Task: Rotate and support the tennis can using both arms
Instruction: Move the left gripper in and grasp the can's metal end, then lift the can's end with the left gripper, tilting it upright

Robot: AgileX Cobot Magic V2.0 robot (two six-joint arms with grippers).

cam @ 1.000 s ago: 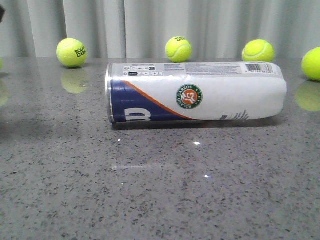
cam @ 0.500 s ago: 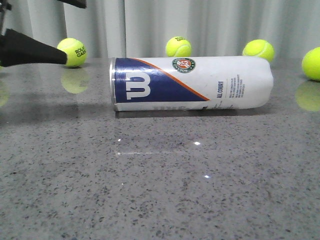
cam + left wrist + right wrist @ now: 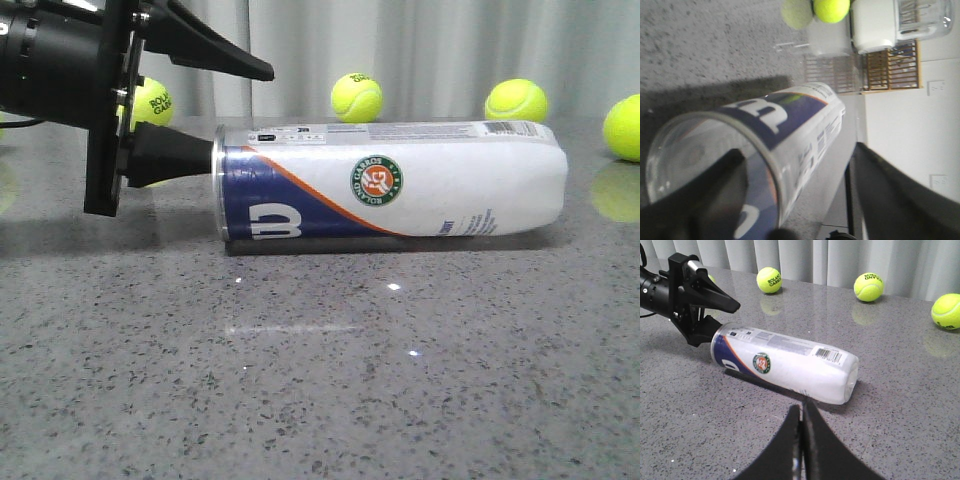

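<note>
The tennis can (image 3: 400, 180) lies on its side on the grey table, metal rim to the left, round badge facing the front camera and barcode on top. My left gripper (image 3: 242, 112) is open at the rim end. Its lower finger (image 3: 175, 152) touches the can's end and its upper finger (image 3: 215, 50) reaches above the can, clear of it. The left wrist view shows the can's round end (image 3: 700, 150) with one finger across it. My right gripper (image 3: 802, 407) is shut and empty, well away from the can.
Yellow-green tennis balls stand along the back by the curtain: one in the middle (image 3: 357, 97), one to its right (image 3: 516, 101), one at the right edge (image 3: 622, 127), and one partly behind my left gripper (image 3: 155, 100). The grey speckled table (image 3: 320, 380) stretches toward the front.
My left gripper has come in from the left up to the can's rim end. The can has rolled about its long axis: the W logo faced front earlier, now the badge does.
</note>
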